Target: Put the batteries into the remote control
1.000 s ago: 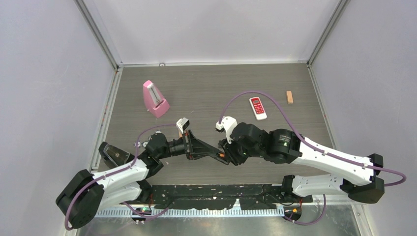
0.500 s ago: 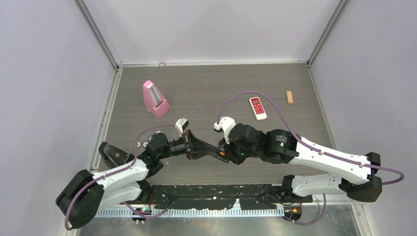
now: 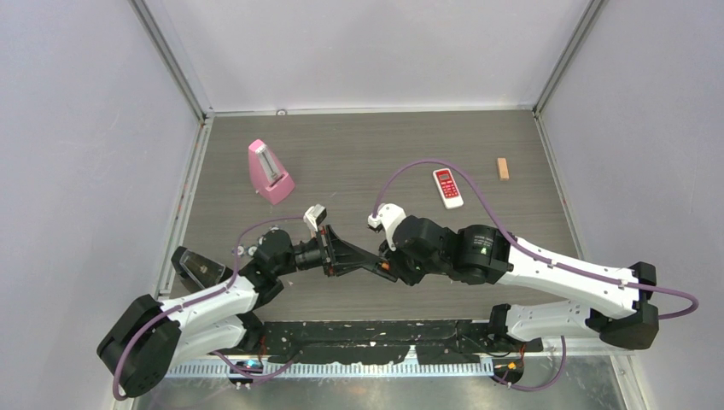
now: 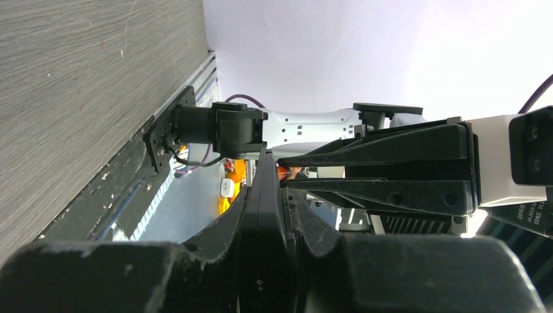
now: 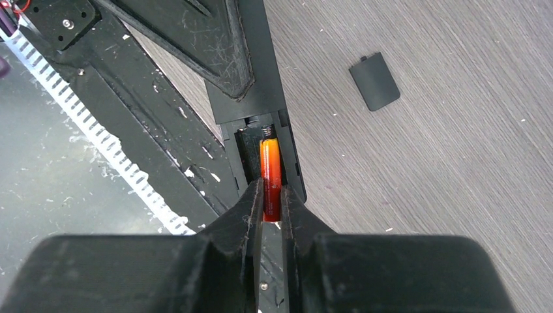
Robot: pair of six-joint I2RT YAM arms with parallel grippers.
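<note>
1. Where the two arms meet over the near part of the table (image 3: 384, 145), the left gripper (image 3: 340, 255) is clamped tight on a black remote (image 3: 365, 262), a jaw pressed flat against each broad face. The remote is held off the table, and its free end points at the right arm.
2. From the left wrist, the remote shows edge-on as a thin dark slab squeezed between the two fingers (image 4: 228, 228), with no gap on either side.
3. The right gripper (image 5: 271, 199) is closed almost all the way. Its fingertips pinch the near end of an orange-red battery (image 5: 270, 163).
4. The battery lies lengthwise inside the remote's open compartment (image 5: 251, 153), far end toward the small spring (image 5: 267, 133) — whether it sits fully home cannot be told.
5. The battery cover (image 5: 374, 81), a small dark plate, lies flat on the table, well apart from the remote.
6. Farther back on the table, away from both grippers, are a red-and-white remote (image 3: 447, 187), a tan wooden block (image 3: 503, 168) near the right edge and a pink metronome (image 3: 270, 171) to the left.
</note>
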